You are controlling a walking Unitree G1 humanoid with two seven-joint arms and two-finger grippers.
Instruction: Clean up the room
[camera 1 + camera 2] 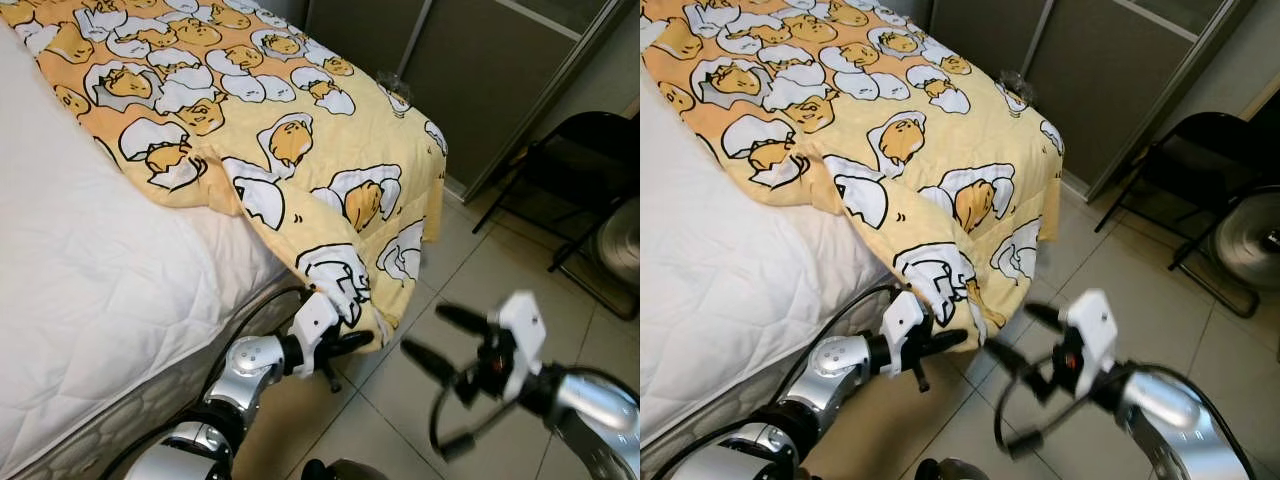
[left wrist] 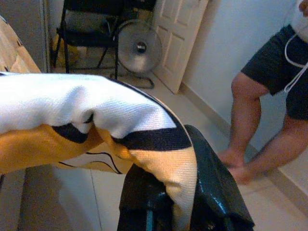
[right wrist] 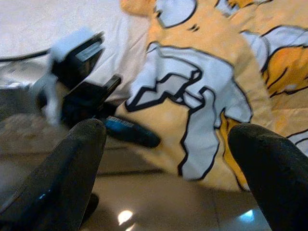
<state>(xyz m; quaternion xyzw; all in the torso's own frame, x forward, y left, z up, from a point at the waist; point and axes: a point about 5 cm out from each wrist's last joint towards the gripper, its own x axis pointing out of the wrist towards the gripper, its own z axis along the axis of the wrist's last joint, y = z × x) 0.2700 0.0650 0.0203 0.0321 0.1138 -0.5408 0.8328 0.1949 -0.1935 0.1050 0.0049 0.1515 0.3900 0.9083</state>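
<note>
Yellow blanket [image 1: 260, 120] printed with cartoon egg figures in white, orange and black outline. No legible writing. It lies rumpled across the bed [image 1: 80, 280], over a white quilted mattress cover, one corner hanging off the bed's edge toward the tiled floor [image 1: 480, 280]. Left pincer [image 1: 345, 335] clamped on that hanging corner. Right pincer [image 1: 428, 335] spread wide, just beside the corner, over the floor. Black folding chair [image 1: 585, 160] and a fan [image 2: 139, 46] near the sliding door. A person's legs [image 2: 260, 125] by the wall.
</note>
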